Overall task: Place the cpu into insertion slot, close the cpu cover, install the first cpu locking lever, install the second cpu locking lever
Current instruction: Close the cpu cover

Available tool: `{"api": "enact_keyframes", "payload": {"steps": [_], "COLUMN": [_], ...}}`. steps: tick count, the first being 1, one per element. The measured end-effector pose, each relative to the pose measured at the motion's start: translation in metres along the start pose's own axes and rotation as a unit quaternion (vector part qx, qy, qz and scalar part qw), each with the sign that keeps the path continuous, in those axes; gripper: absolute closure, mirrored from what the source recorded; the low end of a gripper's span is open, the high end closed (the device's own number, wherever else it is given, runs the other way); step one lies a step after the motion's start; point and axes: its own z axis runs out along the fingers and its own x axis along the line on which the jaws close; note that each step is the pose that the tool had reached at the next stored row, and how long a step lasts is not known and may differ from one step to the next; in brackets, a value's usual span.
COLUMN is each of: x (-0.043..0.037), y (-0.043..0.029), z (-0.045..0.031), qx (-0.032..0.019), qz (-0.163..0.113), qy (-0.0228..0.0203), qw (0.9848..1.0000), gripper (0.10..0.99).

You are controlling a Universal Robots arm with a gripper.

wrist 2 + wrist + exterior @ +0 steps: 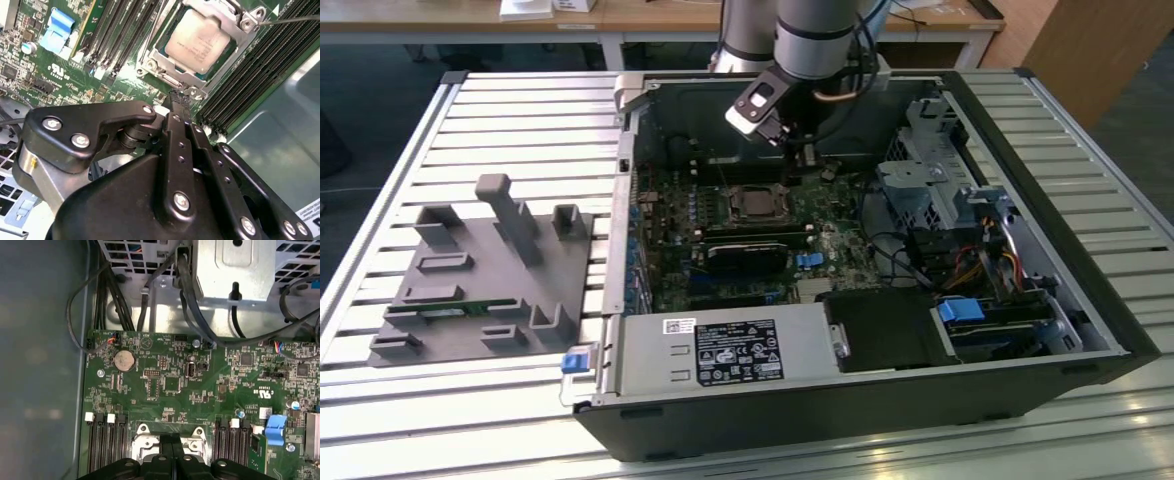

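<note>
Already the cpu [200,40] lies flat in the insertion slot [754,203] on the green board, its dull metal top showing through the window of the cpu cover [227,17], which is folded down around it. In the second wrist view the tool [180,100] is closed, its two black fingers pressed together with nothing between them. Their tips are at the cover's near edge, just beside a small metal tab; I cannot tell whether they touch it. A thin metal lever rod [290,20] runs off from one corner of the cover, above the long black memory slots [260,65]. In the exterior view the arm reaches down into the open computer case [1067,330], which lies on the slatted counter [400,160]. A grey fixture block [480,280] stands toward the exterior view's left of the case. In the first wrist view a round coin battery [124,360] sits on the board beyond the closed fingertips [169,442].
</note>
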Motion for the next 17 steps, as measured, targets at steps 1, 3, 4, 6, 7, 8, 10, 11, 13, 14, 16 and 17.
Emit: {"api": "enact_keyframes", "payload": {"steps": [1, 3, 4, 6, 7, 8, 10, 11, 13, 14, 16, 17], "x": [0.0001, 0.0001, 0.0002, 0.0002, 0.0003, 0.0003, 0.0005, 0.0005, 0.0006, 0.0006, 0.0008, 0.0009], "y": [-0.0012, -0.0044, -0.0058, -0.0092, -0.0108, -0.0125, -0.0167, -0.0184, -0.0218, -0.0242, -0.0287, -0.0299], "z": [0.0005, 0.0020, 0.0031, 0.0057, 0.0070, 0.0083, 0.0103, 0.0110, 0.0120, 0.0124, 0.0129, 0.0134], "qx": [-0.0001, 0.0000, 0.0000, 0.0000, 0.0000, 0.0000, 0.0001, 0.0001, 0.0003, 0.0003, 0.0003, 0.0005], "qz": [0.000, 0.000, 0.000, 0.000, 0.000, 0.000, 0.000, 0.000, 0.000, 0.000, 0.000, 0.000], "qy": [0.0001, 0.0000, 0.0000, 0.0000, 0.0000, 0.0000, 0.0000, 0.0000, 0.0000, -0.0001, 0.0000, 0.0001], "qw": [1.0000, 1.0000, 1.0000, 1.0000, 1.0000, 1.0000, 1.0000, 1.0000, 1.0000, 1.0000, 1.0000, 1.0000], "gripper": [0.980, 0.980, 0.980, 0.980, 0.980, 0.980, 0.980, 0.980, 0.980, 0.980, 0.980, 0.980]}}
